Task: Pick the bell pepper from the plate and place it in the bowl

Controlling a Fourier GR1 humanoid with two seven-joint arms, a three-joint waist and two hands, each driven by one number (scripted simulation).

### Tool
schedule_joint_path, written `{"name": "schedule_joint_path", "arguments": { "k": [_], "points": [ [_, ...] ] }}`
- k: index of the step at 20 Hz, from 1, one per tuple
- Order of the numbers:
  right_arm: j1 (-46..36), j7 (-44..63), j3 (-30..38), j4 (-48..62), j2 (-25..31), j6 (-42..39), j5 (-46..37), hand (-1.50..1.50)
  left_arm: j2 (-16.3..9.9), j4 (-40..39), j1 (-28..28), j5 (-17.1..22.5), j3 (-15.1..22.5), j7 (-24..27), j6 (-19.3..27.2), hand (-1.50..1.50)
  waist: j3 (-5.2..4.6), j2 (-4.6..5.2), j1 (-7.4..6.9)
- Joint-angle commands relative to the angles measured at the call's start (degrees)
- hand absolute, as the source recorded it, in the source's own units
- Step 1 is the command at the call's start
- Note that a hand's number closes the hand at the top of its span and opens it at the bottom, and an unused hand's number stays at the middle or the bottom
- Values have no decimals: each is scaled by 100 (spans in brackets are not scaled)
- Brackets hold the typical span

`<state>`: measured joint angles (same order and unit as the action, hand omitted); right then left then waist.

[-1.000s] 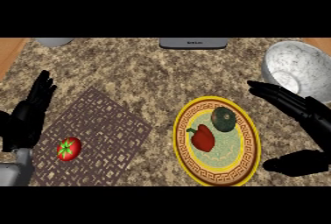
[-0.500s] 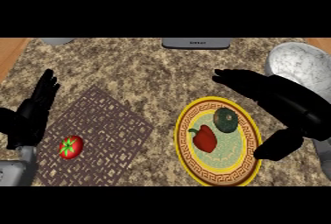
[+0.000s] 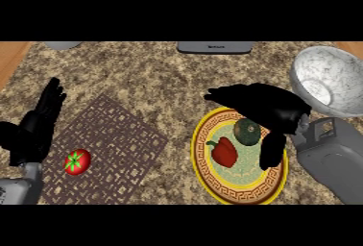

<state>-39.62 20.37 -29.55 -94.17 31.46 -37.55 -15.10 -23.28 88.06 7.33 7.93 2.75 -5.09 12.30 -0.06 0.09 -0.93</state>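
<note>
Your right hand (image 3: 273, 111) hangs over the upper right part of the plate (image 3: 212, 180), its fingers spread and relaxed, pointing left past the plate's top rim, with the thumb (image 3: 272, 151) reaching down across the plate's right side. It holds nothing. The red bell pepper (image 3: 224, 151) lies on the plate's pale green middle, just left of that thumb and apart from it. You can see a dark green round vegetable (image 3: 248, 132) just above and to the right of the pepper, partly covered by the hand. The plate has a yellow rim with a brown key pattern and sits on the speckled stone desk (image 3: 156, 77).

The bowl (image 3: 330, 79), white with grey marbling, stands at the upper right, beyond the hand and well apart from the pepper. The grey forearm (image 3: 337, 158) comes in from the right edge below the bowl.

Over on the left, a brown patterned mat (image 3: 113, 144) lies on the desk, and a red tomato (image 3: 77, 161) with a green top rests on its left part. Your left hand (image 3: 35, 129) rests open near the left edge, fingers straight and pointing up, just beside the mat. A grey object (image 3: 215, 46) sits at the top edge, and another grey shape (image 3: 62, 45) at the upper left.
</note>
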Motion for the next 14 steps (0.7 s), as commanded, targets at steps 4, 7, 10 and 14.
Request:
{"name": "schedule_joint_path", "arguments": {
  "k": [4, 7, 10, 14],
  "points": [
    [-141, 323, -609, 612, -439, -783, -513, -150, 75, 30, -152, -33, -103, 85, -105, 0, 3, -7, 25],
    [54, 395, -539, 584, -660, -880, -776, -150, -72, 179, -58, 20, -302, -315, -238, 0, 6, -16, 52],
    [-110, -221, -697, 1054, -738, -585, -1566, -150, -44, 38, 223, -19, -393, -415, -301, 0, 7, -3, 43],
    [335, -689, -774, 519, -580, 215, -2199, -150, 147, -152, 309, -171, -355, -278, -219, 0, 8, -7, 91]
  ]
}}
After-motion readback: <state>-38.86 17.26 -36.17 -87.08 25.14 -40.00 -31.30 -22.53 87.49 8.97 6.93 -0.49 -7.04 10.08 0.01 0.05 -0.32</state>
